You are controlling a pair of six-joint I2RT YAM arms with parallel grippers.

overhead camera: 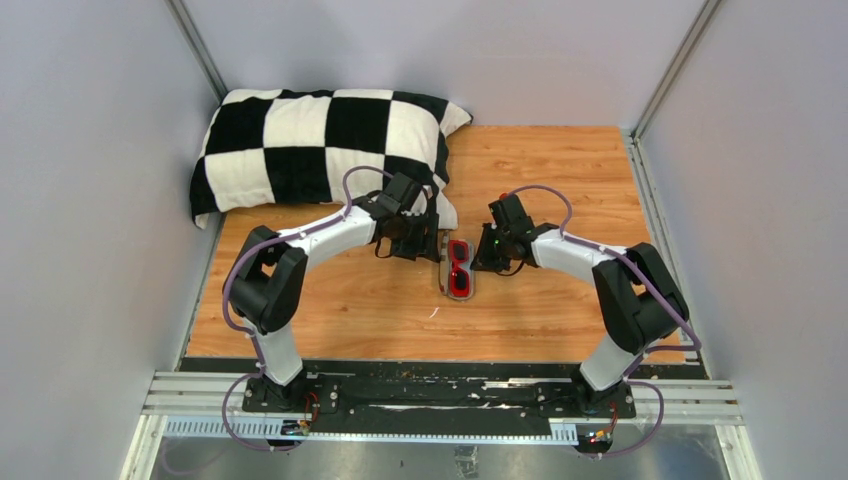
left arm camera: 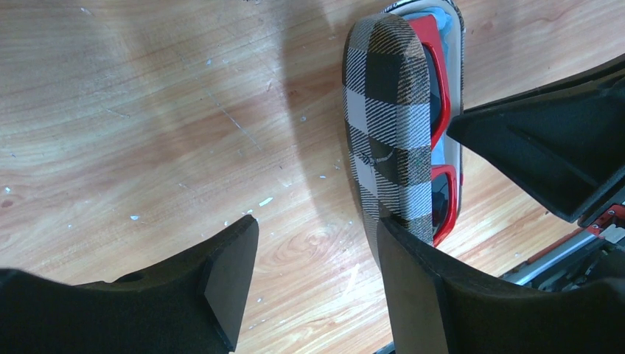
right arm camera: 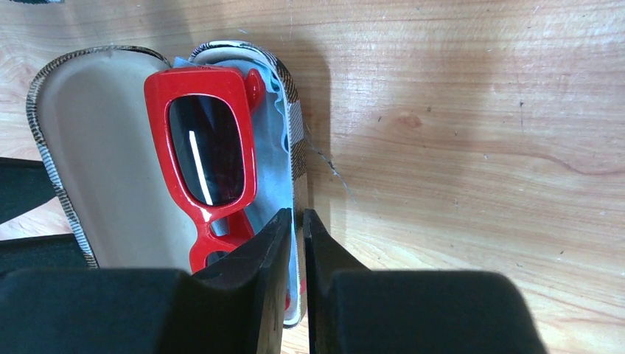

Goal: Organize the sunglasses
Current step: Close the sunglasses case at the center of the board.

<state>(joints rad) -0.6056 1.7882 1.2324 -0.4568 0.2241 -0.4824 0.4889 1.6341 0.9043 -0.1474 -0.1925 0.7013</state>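
Note:
The red sunglasses lie in the open grey plaid case at the table's middle, on a light blue cloth. In the right wrist view the sunglasses show one dark lens, with the beige inside of the lid beside them. My right gripper is shut on the case's right wall; it also shows in the top view. My left gripper is open, and its right finger touches the outside of the raised plaid lid. It also shows in the top view.
A black-and-white checked pillow lies at the back left, close behind the left gripper. The wooden table is walled in by grey panels. The arm bases stand on the black rail at the near edge.

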